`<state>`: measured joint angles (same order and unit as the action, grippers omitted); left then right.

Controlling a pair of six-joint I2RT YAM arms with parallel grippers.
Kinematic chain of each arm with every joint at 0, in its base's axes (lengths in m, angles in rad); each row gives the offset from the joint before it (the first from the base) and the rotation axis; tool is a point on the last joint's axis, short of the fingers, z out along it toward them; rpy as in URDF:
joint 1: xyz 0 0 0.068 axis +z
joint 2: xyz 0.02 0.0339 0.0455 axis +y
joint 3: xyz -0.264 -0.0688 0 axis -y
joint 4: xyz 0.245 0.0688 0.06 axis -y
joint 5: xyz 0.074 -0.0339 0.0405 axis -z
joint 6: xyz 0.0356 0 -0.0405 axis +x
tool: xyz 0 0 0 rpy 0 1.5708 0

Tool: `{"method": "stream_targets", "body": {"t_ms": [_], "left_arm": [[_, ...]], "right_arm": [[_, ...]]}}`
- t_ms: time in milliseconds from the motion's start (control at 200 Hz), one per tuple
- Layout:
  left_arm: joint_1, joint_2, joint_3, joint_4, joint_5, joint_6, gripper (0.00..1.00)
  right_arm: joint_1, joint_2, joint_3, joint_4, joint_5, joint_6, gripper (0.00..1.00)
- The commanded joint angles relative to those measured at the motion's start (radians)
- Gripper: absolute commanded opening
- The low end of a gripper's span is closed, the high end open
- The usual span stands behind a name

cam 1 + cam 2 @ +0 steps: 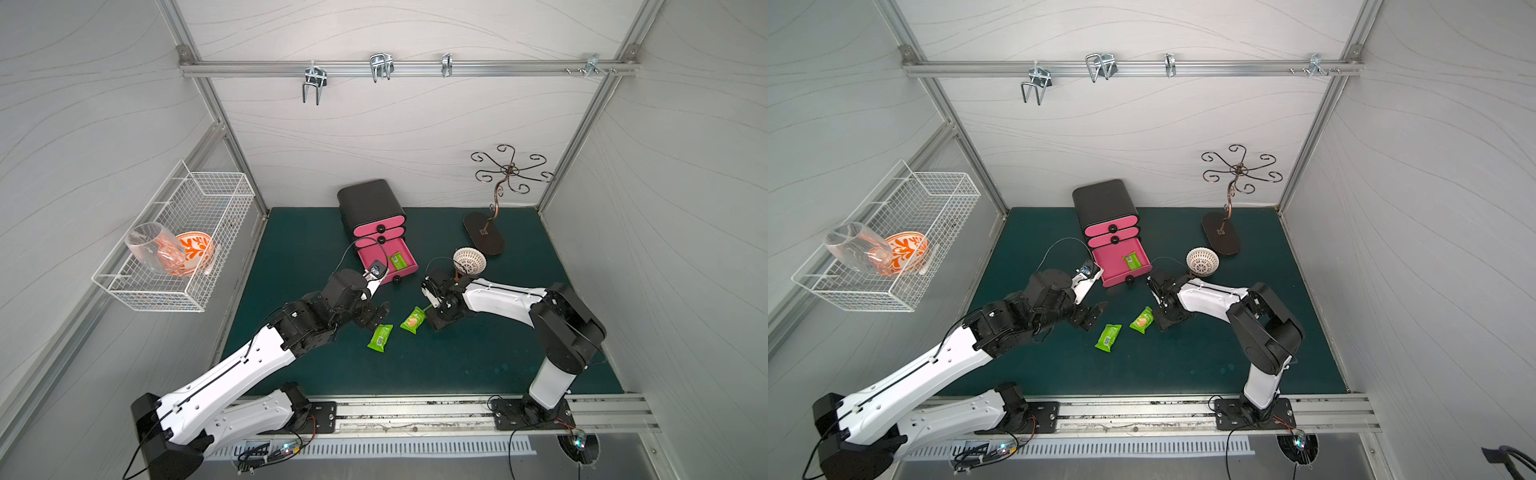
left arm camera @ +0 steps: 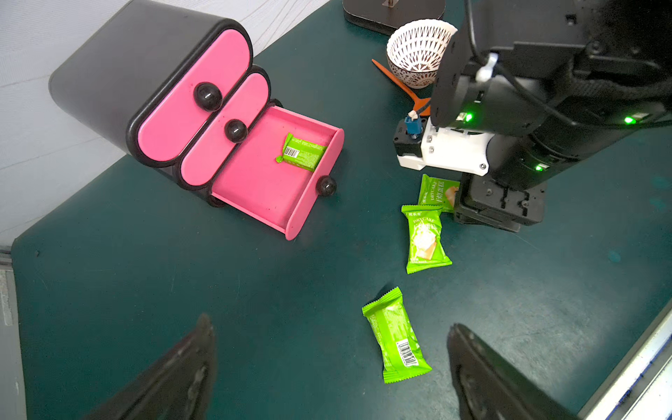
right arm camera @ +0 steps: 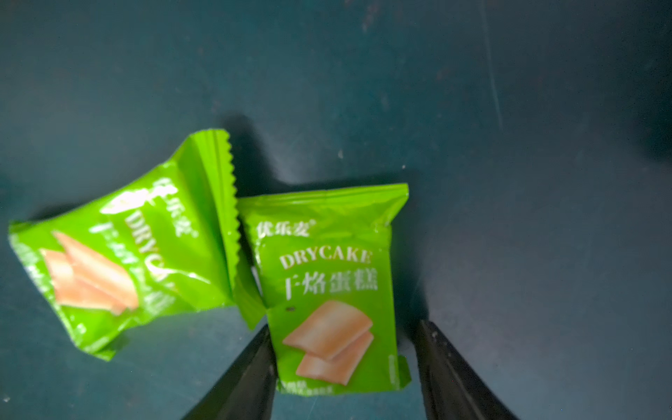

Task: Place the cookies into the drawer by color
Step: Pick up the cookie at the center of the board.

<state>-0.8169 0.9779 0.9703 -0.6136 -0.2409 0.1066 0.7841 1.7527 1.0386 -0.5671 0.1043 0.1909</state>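
Cookie (image 2: 303,154) lies in the open bottom drawer (image 2: 254,182); three more lie on the desk (image 2: 182,291) at its 6 o'clock. Right end effector (image 3: 344,324) straddles one, unclosed; left end effector (image 2: 329,322) gapes empty.

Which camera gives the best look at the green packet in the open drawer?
The left wrist view: the green packet lies unobstructed, barcode up, near the front panel of the open bottom drawer. Both top views show the packet only as a small green patch. The right wrist view misses it.
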Motion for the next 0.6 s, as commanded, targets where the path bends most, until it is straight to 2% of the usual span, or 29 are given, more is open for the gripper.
{"method": "stream_targets", "body": {"t_ms": [0, 310, 595], "left_arm": [[-0.008, 0.001, 0.004, 0.026, -0.018, 0.018, 0.99], [-0.007, -0.003, -0.006, 0.017, -0.033, 0.016, 1.00], [-0.006, 0.001, -0.002, 0.028, -0.048, 0.013, 0.99]], "right_arm": [[-0.002, 0.069, 0.008, 0.021, -0.023, 0.000, 0.58], [-0.006, 0.032, 0.020, -0.005, 0.024, -0.006, 0.35], [-0.012, -0.083, 0.103, -0.055, 0.086, -0.026, 0.34]]}}
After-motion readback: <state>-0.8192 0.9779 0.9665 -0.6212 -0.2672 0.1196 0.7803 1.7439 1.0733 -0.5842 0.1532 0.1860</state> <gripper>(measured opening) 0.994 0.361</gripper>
